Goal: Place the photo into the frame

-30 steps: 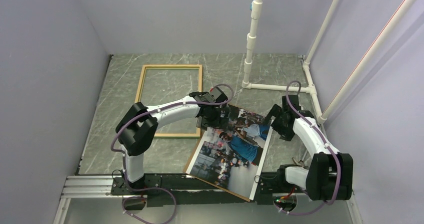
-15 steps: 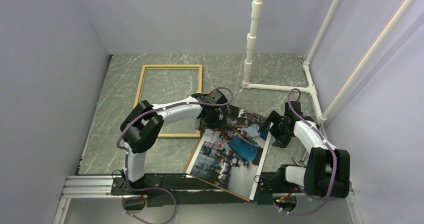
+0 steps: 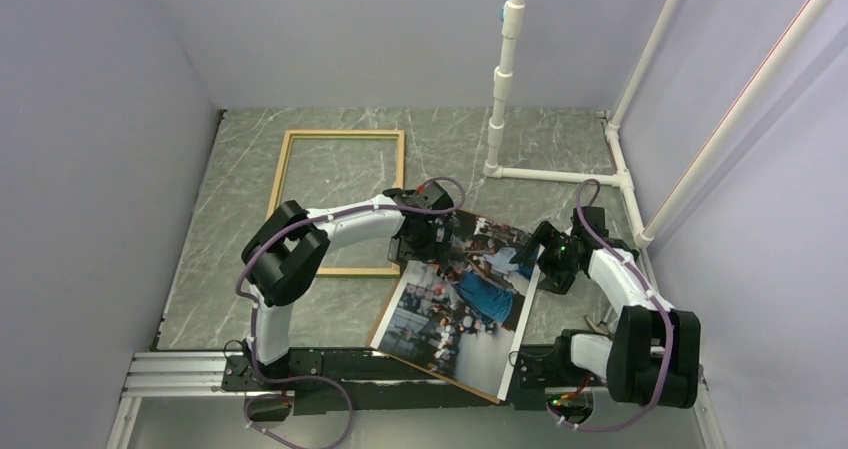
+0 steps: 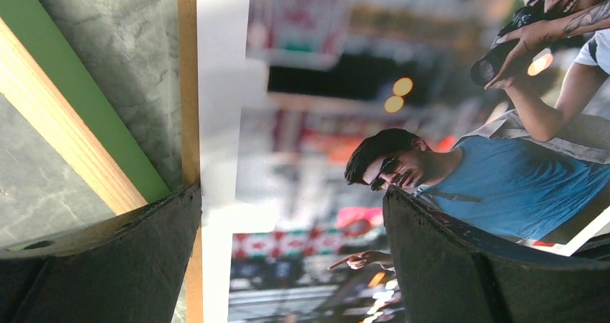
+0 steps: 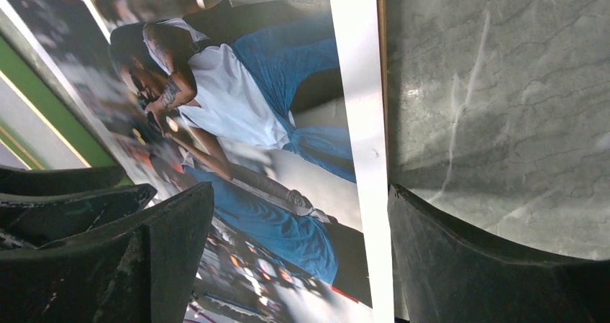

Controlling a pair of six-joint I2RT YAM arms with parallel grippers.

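Wooden frame lies flat on the table, just left of the left gripper, whose fingers are spread wide. Colour photo lies face up between the two grippers, its left border under the left one. The right gripper, likewise spread, straddles the photo's right border, pinching nothing.

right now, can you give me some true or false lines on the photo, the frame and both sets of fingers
1. The photo lies picture side up. True.
2. The photo sits inside the frame. False: the frame holds nothing, and the photo lies to its right, nearer the arm bases.
3. The left fingers are shut on the photo. False: they are open, one on each side of the photo's edge.
4. The right fingers are open, one over the photo and one over the table. True.
5. A brown board lies under the photo. True.
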